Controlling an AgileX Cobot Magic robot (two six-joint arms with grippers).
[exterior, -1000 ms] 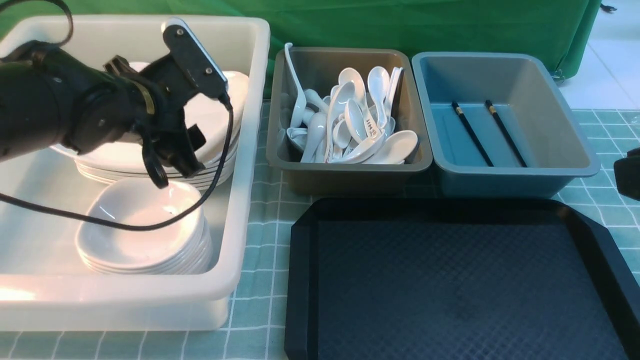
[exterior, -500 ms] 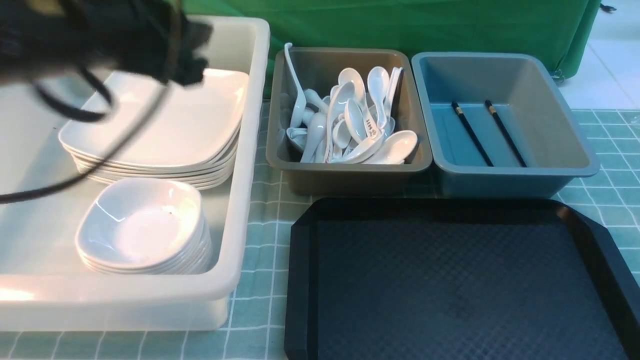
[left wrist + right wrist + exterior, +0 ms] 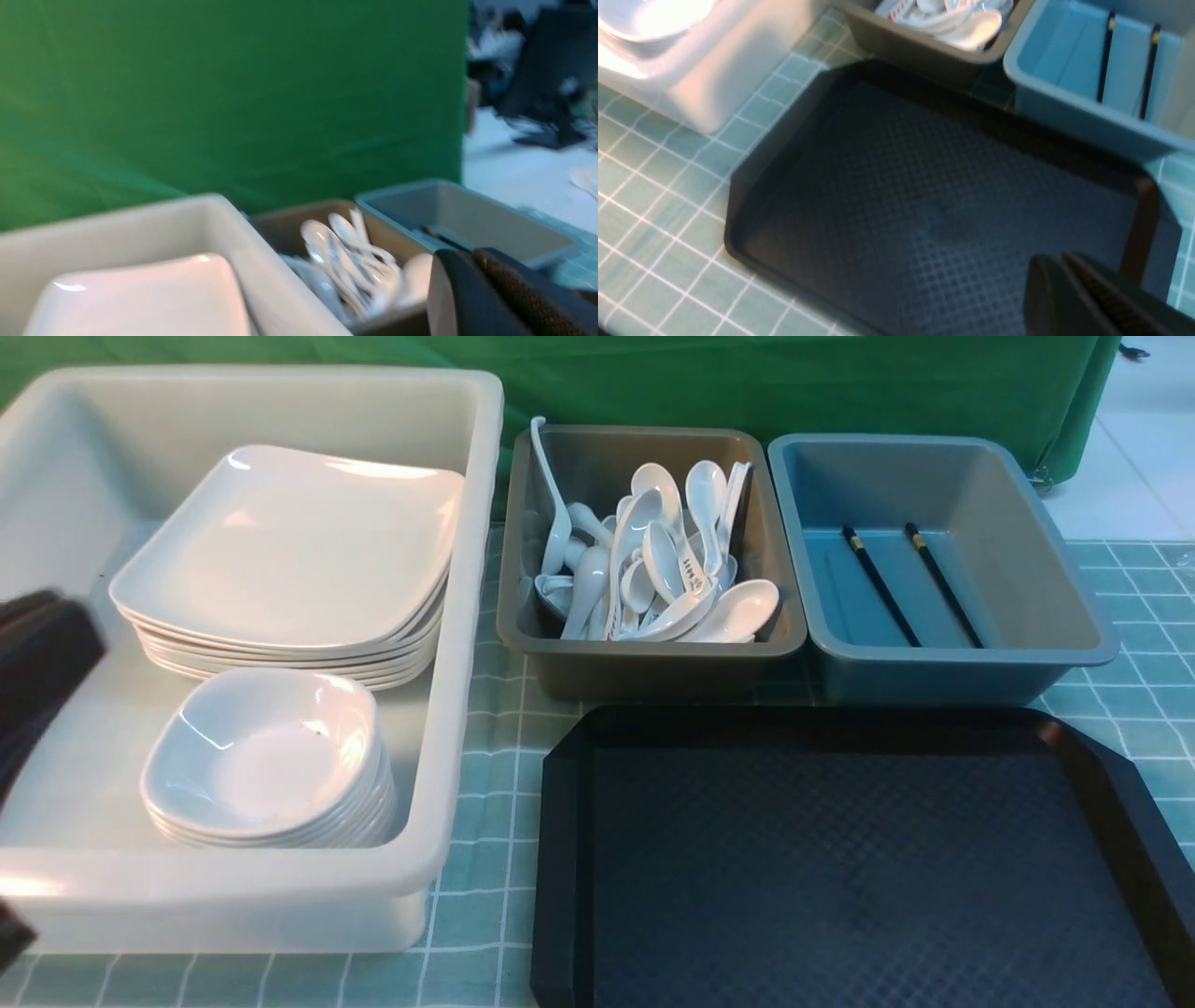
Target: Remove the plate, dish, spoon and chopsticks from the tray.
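Observation:
The black tray (image 3: 840, 868) lies at the front right with a bare floor. The plate (image 3: 289, 546) tops a stack in the white tub (image 3: 467, 616), and the dish (image 3: 266, 751) tops a smaller stack in front of it. White spoons (image 3: 667, 569) fill the brown-grey bin; I cannot tell the task's spoon from the others. The chopsticks (image 3: 882, 586) lie in the blue-grey bin. My left arm (image 3: 37, 663) is a dark blur at the left edge; the left gripper (image 3: 467, 254) is shut and empty. The right gripper (image 3: 1057, 259) hangs shut and empty over the tray (image 3: 924, 186).
The brown-grey bin (image 3: 644, 658) and the blue-grey bin (image 3: 943, 667) stand side by side behind the tray. A teal checked cloth (image 3: 485, 821) covers the table, with a green curtain (image 3: 747, 383) at the back.
My left arm rose out of the tub and drew back to the left edge, its jaws closing. The right arm's tip left the right edge of the front view.

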